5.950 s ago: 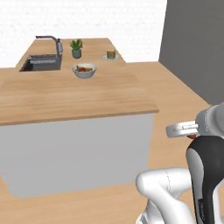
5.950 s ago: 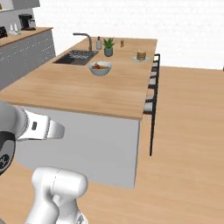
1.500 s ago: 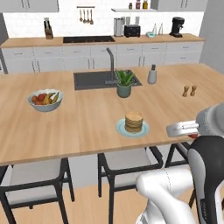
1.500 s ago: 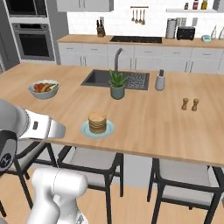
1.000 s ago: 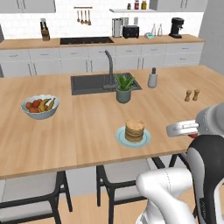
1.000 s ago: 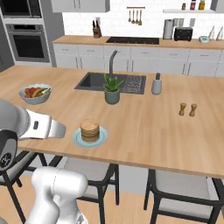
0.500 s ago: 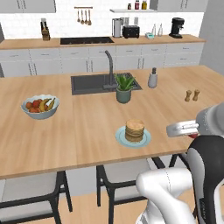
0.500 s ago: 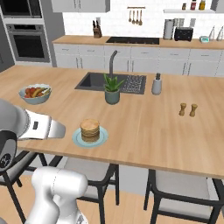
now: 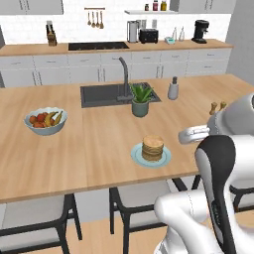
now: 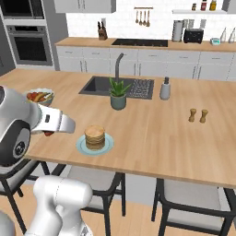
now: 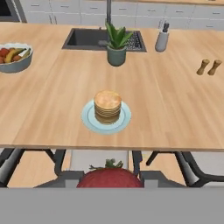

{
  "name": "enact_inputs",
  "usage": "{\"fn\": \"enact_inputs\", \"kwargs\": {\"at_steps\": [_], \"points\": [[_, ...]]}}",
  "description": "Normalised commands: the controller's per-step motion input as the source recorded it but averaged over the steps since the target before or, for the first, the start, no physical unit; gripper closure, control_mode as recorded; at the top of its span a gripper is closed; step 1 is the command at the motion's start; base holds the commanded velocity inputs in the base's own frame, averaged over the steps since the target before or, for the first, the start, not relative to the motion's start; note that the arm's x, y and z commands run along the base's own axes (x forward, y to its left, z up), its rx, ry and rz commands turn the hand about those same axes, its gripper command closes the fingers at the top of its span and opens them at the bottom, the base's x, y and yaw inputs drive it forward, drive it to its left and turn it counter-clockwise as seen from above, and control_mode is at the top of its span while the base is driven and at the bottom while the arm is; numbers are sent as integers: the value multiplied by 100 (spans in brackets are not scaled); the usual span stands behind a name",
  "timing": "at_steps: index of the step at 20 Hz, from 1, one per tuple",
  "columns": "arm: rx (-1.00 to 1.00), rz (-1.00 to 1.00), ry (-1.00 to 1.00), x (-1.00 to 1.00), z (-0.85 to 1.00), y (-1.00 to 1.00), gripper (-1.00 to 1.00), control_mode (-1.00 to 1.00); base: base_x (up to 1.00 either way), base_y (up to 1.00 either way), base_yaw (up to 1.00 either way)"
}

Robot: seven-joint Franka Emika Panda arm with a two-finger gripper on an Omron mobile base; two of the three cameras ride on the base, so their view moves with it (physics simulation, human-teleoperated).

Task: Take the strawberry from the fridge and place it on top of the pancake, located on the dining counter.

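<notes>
Strawberry sits pinched in the claw, whose fingers are drawn in tight against the fruit's sides; its red body and green top rise at 6 o'clock in the hand view. Straight ahead at 12 o'clock from the fruit, the pancake stands as a short tan stack on its pale plate, close to the near edge of the dining counter.

Several things could spoil the placement, by my reckoning. From the hand view the fruit appears well short of the stack, out over the chairs; a release before the claw is over the stack would send the fruit to a seat or the floor. The top disc is a small landing spot, and the fruit is rounded, so a drop from height or off centre would likely let it roll onto the plate or the counter. A descent that goes too low could push the stack askew or slide the plate toward the edge. The potted plant at 12 o'clock beyond the pancake and the fruit bowl at 10 o'clock stand well apart from it, so they pose little risk.
</notes>
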Motion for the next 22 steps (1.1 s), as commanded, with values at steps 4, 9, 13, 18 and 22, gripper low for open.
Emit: {"fn": "enact_inputs", "kwargs": {"at_steps": [4,9,13,18,22], "points": [[-7,0,19,100,0,12,100,-100,0,0,0],[1,4,29,100,-24,-9,100,-100,0,0,0],[10,4,34,100,-40,0,100,-100,0,0,0],[4,2,8,82,-58,0,100,-100,0,0,0],[0,0,-12,90,-46,0,100,-100,0,0,0]]}}
